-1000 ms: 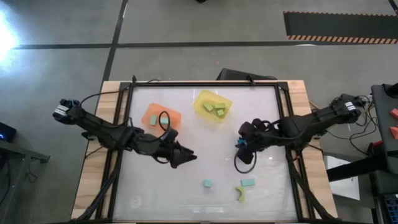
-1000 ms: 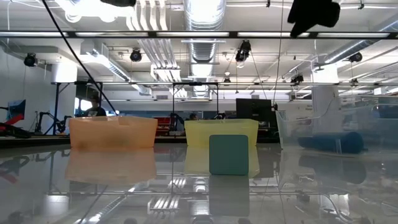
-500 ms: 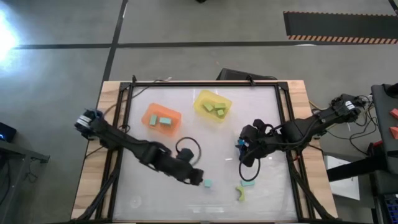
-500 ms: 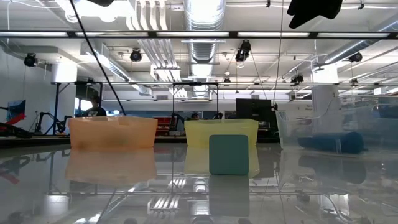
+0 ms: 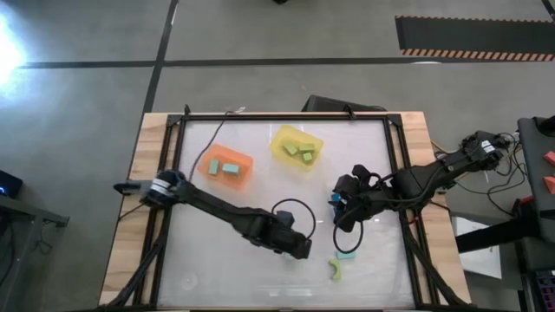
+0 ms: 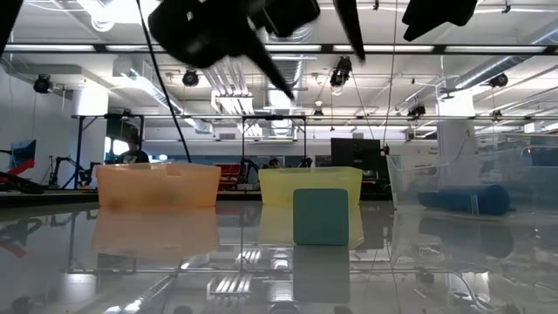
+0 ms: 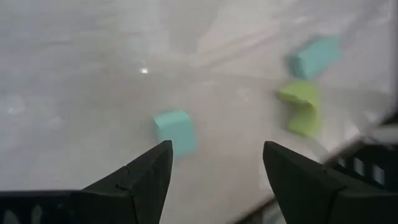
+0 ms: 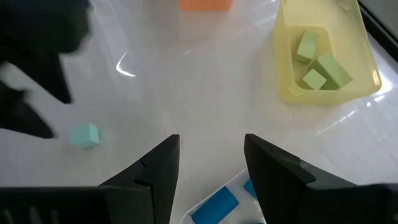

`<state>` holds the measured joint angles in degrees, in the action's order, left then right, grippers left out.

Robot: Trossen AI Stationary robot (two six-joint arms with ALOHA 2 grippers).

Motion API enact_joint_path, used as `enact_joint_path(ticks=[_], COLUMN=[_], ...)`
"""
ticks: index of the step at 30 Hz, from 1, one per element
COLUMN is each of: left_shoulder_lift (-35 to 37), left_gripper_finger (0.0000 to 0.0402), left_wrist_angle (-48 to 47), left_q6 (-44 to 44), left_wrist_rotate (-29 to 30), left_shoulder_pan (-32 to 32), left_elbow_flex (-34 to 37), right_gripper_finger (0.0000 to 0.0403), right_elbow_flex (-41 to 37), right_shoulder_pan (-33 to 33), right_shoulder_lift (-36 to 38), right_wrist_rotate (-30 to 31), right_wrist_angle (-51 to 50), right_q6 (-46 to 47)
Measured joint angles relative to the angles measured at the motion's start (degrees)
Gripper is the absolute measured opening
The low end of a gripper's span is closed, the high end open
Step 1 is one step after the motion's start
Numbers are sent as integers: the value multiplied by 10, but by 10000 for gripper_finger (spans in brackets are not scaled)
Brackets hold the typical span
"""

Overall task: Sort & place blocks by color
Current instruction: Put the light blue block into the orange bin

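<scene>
At the near edge of the table, the left gripper [image 7: 214, 180] comes down with its fingers part open toward a loose mint cube [image 7: 175, 131], probably because this block is the next to be picked. Beside it lie a yellow-green arch [image 7: 301, 108] and a mint bar [image 7: 314, 56], not sorted yet. Further in, the right gripper [image 8: 208, 165] waits with its fingers apart over the clear tray [image 8: 214, 202], which holds blue blocks. At the far side, the yellow bin [image 5: 297, 148] keeps the green blocks and the orange bin [image 5: 227, 166] the mint ones.
</scene>
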<state>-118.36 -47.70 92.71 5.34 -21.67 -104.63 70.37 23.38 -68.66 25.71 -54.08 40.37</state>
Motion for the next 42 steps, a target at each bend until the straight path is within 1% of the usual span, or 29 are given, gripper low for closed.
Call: enact_joint_path(ticks=[4, 8, 12, 18, 22, 28, 34, 42], left_shoulder_lift=[-35, -52, -54, -54, -54, -54, -54, -54], left_gripper_finger=[234, 234, 234, 234, 234, 234, 234, 234], left_wrist_angle=[4, 2, -4, -3, 8, 76, 6, 42], left_q6=[24, 26, 25, 27, 28, 35, 43, 44], left_wrist_rotate=[0, -18, -19, -15, 2, 15, 22, 30], left_shoulder_pan=[6, 5, 3, 1, -6, -21, -28, -31], left_elbow_flex=[0, 0, 1, 26, 34, 34, 36, 33], right_gripper_finger=[171, 169, 169, 166, 166, 166, 166, 166], right_elbow_flex=[0, -1, -2, -2, -2, -2, -2, -2], right_shoulder_pan=[0, 0, 0, 0, 0, 0, 0, 0], right_shoulder_lift=[0, 0, 0, 0, 0, 0, 0, 0], right_wrist_rotate=[0, 0, 0, 0, 0, 0, -1, -1], right_wrist_angle=[0, 0, 0, 0, 0, 0, 0, 0], right_q6=[-1, 0, 0, 1, 1, 1, 1, 7])
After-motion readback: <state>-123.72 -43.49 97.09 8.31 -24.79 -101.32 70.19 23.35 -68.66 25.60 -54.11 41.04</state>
